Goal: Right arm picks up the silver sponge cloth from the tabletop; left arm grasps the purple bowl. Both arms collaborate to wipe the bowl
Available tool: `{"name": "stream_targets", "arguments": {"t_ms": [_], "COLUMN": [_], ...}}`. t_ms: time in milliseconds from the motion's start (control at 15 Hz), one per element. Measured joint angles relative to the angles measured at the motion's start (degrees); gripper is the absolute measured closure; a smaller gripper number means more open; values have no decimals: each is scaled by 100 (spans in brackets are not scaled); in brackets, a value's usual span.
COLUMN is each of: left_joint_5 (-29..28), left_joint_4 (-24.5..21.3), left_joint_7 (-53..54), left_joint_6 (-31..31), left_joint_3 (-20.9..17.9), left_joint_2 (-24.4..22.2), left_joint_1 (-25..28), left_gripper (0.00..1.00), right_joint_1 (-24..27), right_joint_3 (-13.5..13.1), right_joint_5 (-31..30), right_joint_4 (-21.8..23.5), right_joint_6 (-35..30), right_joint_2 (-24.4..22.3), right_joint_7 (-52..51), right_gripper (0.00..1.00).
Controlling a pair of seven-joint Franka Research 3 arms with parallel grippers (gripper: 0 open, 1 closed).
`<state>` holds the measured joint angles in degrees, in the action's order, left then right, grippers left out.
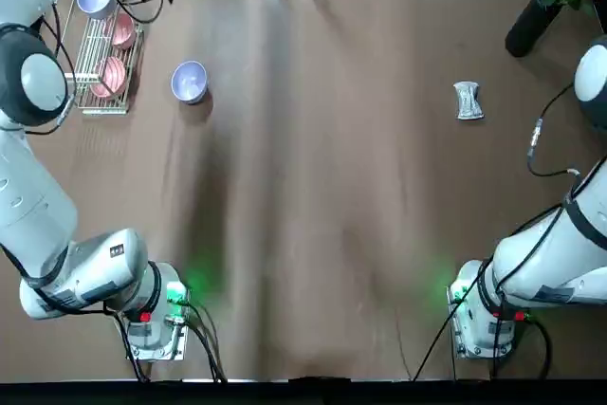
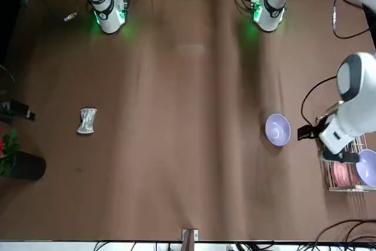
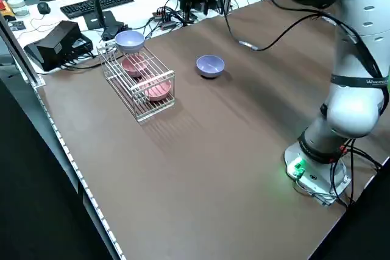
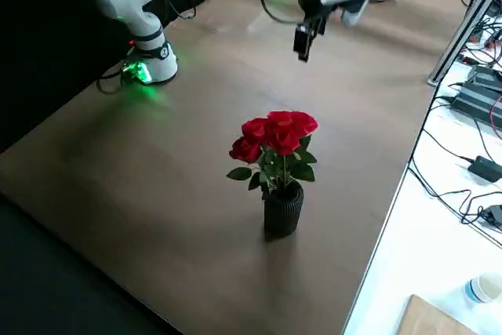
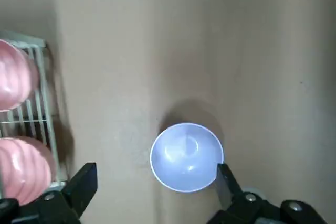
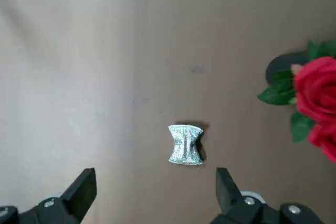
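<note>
The silver sponge cloth [image 1: 469, 101] lies flat on the brown worktop [image 1: 322, 196] toward its far right side, not far from the vase of red roses [image 4: 276, 170] in the far right corner. The right gripper [image 6: 152, 195] hangs above the cloth with its fingers spread wide and nothing between them, the cloth sitting ahead of the fingertips and nearer the right finger as its wrist camera sees it; that looks like a line-up for a grip on the pad's pinched waist.

The purple bowl [image 1: 189, 82] stands upright near the far left side of the worktop, just beside a wire rack [image 3: 141, 83] holding pink bowls [image 3: 146, 77], but not touching it. The left gripper [image 5: 155, 195] hovers over it, fingers apart and empty, one finger over the bowl's rim, probably so it can pinch the wall. Neither thing is grasped yet.
</note>
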<state>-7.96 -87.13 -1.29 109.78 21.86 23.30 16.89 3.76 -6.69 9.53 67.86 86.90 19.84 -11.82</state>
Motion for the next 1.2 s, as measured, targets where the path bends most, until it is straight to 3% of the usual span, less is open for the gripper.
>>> {"name": "stream_targets", "arguments": {"t_ms": [200, 467, 800, 1000, 1200], "left_joint_5": [0, 1, 1, 199, 567], "left_joint_4": [202, 434, 505, 488, 59], "left_joint_7": [-11, -103, -177, -436, -516], "left_joint_6": [-148, -444, -1102, -1275, -1307], "left_joint_3": [64, 302, 220, -388, -1090], "left_joint_2": [-150, -187, -547, -765, -1234], "left_joint_1": [-38, -50, -420, -996, -1612], "left_gripper": [0, 0, 0, 0, 0], "right_joint_1": [-59, -122, -281, -271, -254], "right_joint_3": [10, 23, 36, 3, -33], "right_joint_5": [-89, -313, -388, -420, -660], "right_joint_4": [127, 946, 1274, 1275, 1287], "right_joint_6": [-42, 294, 408, 361, 241], "right_joint_2": [-501, -1059, -1118, -1122, -1123], "right_joint_7": [270, 349, 392, 421, 556], "right_gripper": [0, 0, 0, 0, 0]}}
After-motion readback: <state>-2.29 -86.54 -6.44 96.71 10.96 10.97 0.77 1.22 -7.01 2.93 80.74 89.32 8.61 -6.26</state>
